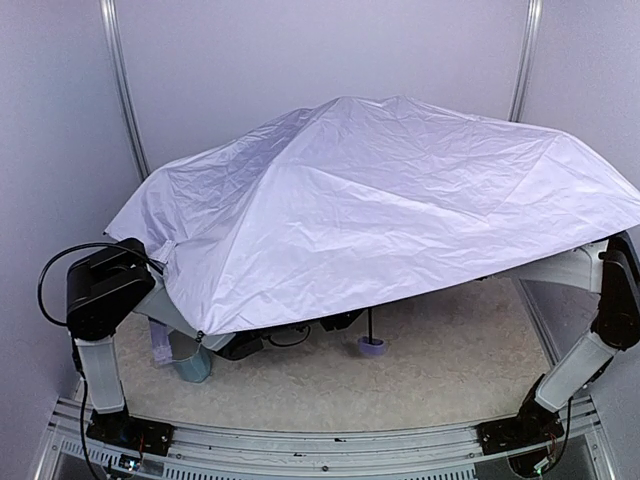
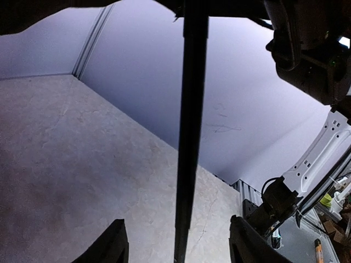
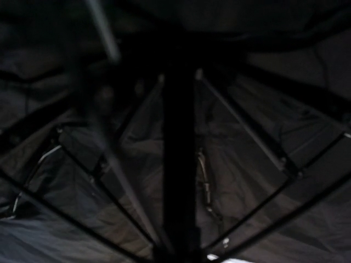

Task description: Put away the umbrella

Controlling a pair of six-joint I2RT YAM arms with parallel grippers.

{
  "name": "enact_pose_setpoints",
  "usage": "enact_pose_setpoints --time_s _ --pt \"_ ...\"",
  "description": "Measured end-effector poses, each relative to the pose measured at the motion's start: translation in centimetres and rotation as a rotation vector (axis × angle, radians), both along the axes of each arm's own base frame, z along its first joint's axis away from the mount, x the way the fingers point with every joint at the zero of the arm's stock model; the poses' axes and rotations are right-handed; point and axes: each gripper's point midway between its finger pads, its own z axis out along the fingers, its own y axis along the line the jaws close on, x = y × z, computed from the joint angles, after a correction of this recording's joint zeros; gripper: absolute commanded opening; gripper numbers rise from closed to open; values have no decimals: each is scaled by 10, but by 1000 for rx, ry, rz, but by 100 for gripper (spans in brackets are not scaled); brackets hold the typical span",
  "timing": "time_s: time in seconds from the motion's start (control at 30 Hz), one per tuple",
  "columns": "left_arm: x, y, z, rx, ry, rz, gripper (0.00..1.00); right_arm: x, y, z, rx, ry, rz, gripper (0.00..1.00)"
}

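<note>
The umbrella (image 1: 400, 200) is mostly open and sits over the middle of the worktop (image 1: 460, 350). Its pale lavender-white canopy spans from the left arm (image 1: 105, 300) to the right arm (image 1: 600, 330). The near-left rim of the canopy hangs lowest, just beside the left arm's wrist.

The thin black shaft (image 2: 189, 137) runs down from under the canopy near the centre. It ends in the small lavender handle knob (image 1: 372, 346), which is low over the worktop. Whether it touches cannot be told.

Left claw (image 2: 176, 249): apart. Its dark fingers (image 2: 107, 246) stand one on each side of the shaft, with a clear gap on both sides, so the shaft is not clamped.

Right claw: hidden below the canopy in the overhead view. The right wrist view is dark and shows only the black lining, the thin ribs (image 3: 241, 123) and the shaft from close below. The fingers cannot be made out there, so its state cannot be told.
</note>
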Motion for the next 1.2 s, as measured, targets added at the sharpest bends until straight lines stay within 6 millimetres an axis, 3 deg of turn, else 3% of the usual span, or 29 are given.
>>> enact_pose_setpoints --time_s 0.13,0.2,0.27,0.37,0.4,0.57,0.77,0.9,1.2 --pt "-6 -1 8 -44 -8 -41 67 -12 5 11 67 4 94 0" --pt "-8 -3 6 -46 -5 -55 60 -15 5 15 93 7 120 0" --pt "-8 -5 -2 -35 9 -60 45 -18 5 19 118 5 143 0" --pt "-8 -6 -12 -21 31 -62 8 -22 5 25 143 -1 166 0" --pt "-8 -7 -13 -19 29 -66 0 -23 5 25 145 -2 169 0" --pt "-21 -11 -6 -27 -8 -112 0 -11 1 15 106 24 146 0" --pt "-9 5 -8 43 39 -65 0 5 4 -2 -56 59 57 3" --pt "-6 13 -11 119 38 -39 0 5 4 -9 -98 75 20 5" --pt "-8 20 -41 269 53 -42 0 0 -5 -44 -107 119 -34 13"
